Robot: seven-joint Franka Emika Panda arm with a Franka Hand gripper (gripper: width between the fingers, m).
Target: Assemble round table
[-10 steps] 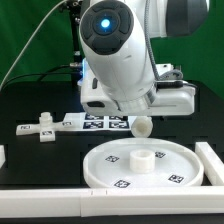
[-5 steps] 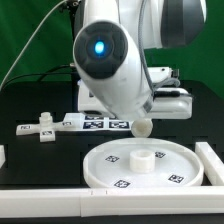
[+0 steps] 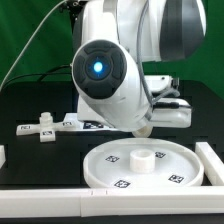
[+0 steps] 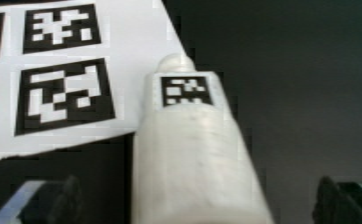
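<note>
The arm has tilted and dropped; the end effector [image 4: 192, 200] now straddles the post [image 4: 196, 135], wide open and holding nothing, so a grasp looks next.

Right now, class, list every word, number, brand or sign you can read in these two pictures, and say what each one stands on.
No words, numbers or brand names can be read in either view.
On the post: one black-white square tag, a pattern only, no letters.
On the disc: several such patterns, no text.
On the marker board: the same kind of patterns, no text.
</note>
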